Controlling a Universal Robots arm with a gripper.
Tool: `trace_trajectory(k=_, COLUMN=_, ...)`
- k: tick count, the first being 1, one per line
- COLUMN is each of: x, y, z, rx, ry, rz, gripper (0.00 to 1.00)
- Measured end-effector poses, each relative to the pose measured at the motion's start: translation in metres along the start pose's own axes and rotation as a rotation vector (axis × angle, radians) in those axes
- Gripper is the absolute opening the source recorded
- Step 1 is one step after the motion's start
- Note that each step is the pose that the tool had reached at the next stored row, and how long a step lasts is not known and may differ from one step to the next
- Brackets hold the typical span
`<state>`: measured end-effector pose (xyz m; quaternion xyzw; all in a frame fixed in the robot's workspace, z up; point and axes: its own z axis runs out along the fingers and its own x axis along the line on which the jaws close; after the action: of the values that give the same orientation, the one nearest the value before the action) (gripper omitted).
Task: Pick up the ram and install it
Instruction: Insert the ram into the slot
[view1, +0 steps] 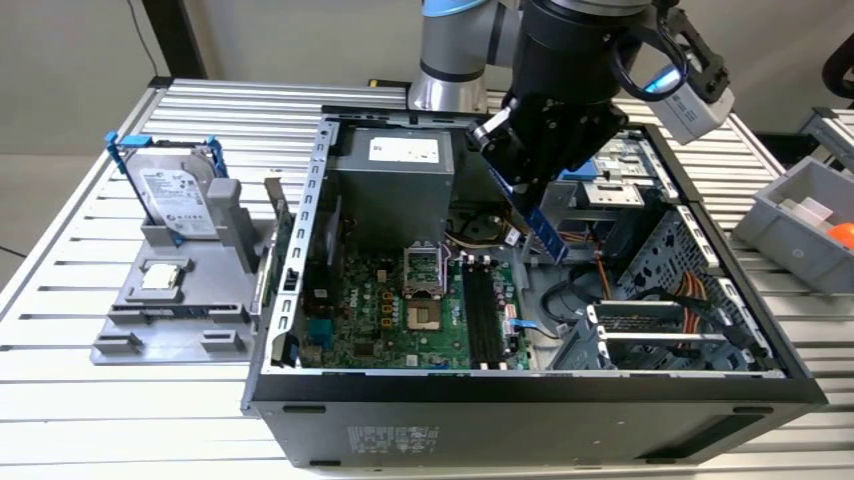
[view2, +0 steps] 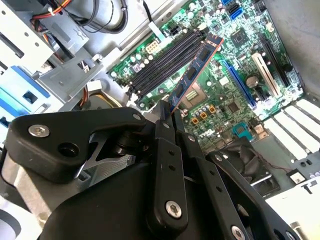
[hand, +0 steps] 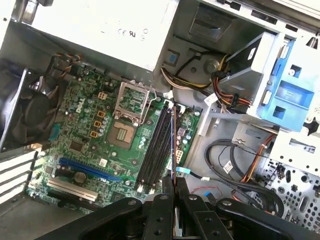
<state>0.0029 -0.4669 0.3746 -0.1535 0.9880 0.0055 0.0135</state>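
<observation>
While the arm hangs over an open computer case (view1: 287, 300) on a slatted metal table (view1: 80, 420), its gripper (view2: 170, 117) has its black jaws closed tight near the middle of the ram (view2: 196, 70). That thin blue-black stick slants down inside the case, above the green motherboard (hand: 75, 130) and its long black memory slots (hand: 152, 147), not yet seated. Beside the case, toward the exterior view's left, a grey stand (view1: 174, 320) holds a silver hard drive (view1: 171, 195) upright in a blue frame.
</observation>
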Motion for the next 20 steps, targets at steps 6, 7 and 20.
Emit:
trace_trajectory(k=6, x=0.0000, y=0.0000, z=0.0003, rx=0.0013, ry=-0.0002, rz=0.043, gripper=0.00)
trace_trajectory(k=7, x=0.0000, y=0.0000, z=0.0003, rx=0.0014, ry=-0.0003, rz=0.049, gripper=0.00)
trace_trajectory(k=20, x=0.0000, y=0.0000, z=0.0009, rx=0.0039, ry=-0.0009, rz=0.139, gripper=0.00)
